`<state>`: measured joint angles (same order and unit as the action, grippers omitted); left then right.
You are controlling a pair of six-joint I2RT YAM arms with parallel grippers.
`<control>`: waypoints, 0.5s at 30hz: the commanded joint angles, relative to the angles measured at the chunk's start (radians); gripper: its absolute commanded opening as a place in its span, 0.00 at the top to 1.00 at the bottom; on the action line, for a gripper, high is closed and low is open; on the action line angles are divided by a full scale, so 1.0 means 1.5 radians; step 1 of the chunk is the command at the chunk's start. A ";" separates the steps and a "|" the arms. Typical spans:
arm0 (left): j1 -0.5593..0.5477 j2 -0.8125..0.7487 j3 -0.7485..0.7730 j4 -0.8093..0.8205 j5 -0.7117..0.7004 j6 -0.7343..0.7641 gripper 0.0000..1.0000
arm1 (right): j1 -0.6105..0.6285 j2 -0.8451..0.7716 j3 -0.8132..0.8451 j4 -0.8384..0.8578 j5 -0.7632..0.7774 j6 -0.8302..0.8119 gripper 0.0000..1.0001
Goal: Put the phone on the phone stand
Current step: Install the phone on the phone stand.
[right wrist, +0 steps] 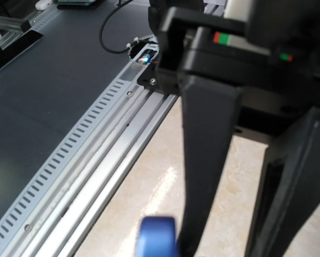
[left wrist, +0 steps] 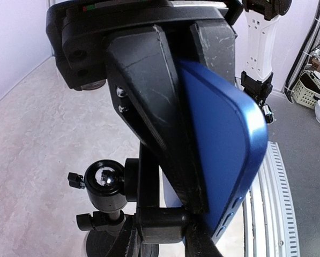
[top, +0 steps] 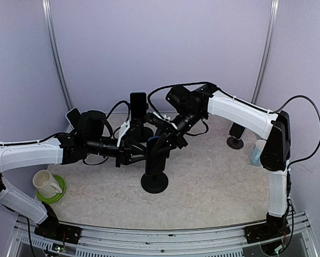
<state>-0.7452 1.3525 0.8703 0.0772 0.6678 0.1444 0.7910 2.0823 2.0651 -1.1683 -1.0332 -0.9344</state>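
Blue phone (left wrist: 224, 150) pinched in left pincer (left wrist: 194, 187), right pincer (top: 174, 140) pressed together just beside it

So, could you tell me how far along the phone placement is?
Done: the blue phone is picked up, clamped in the left gripper. In hand: it hangs at the top of the phone stand; seating is unclear. Left: settle it, release. The right gripper is shut beside them.
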 commanded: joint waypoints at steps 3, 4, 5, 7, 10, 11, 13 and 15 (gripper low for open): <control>-0.008 -0.059 0.005 0.003 0.083 0.015 0.97 | -0.103 -0.029 -0.033 -0.010 0.139 0.045 1.00; -0.008 -0.062 0.004 0.006 0.084 0.014 0.97 | -0.105 -0.030 -0.035 -0.010 0.139 0.044 1.00; -0.007 -0.066 0.002 0.010 0.085 0.014 0.97 | -0.107 -0.032 -0.039 -0.009 0.139 0.045 1.00; -0.006 -0.073 -0.001 0.018 0.085 0.010 0.98 | -0.111 -0.036 -0.046 -0.006 0.141 0.047 1.00; -0.001 -0.084 -0.007 0.030 0.087 0.003 1.00 | -0.116 -0.043 -0.055 -0.002 0.147 0.048 1.00; 0.000 -0.085 -0.008 0.032 0.089 0.002 1.00 | -0.117 -0.045 -0.059 0.001 0.150 0.049 1.00; 0.001 -0.087 -0.008 0.036 0.090 -0.003 1.00 | -0.119 -0.049 -0.062 0.002 0.155 0.049 1.00; 0.001 -0.088 -0.007 0.036 0.089 -0.007 1.00 | -0.123 -0.054 -0.065 0.003 0.158 0.049 1.00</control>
<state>-0.7456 1.3373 0.8627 0.1013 0.6498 0.1379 0.7780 2.0434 1.9980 -1.0924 -1.0519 -0.9218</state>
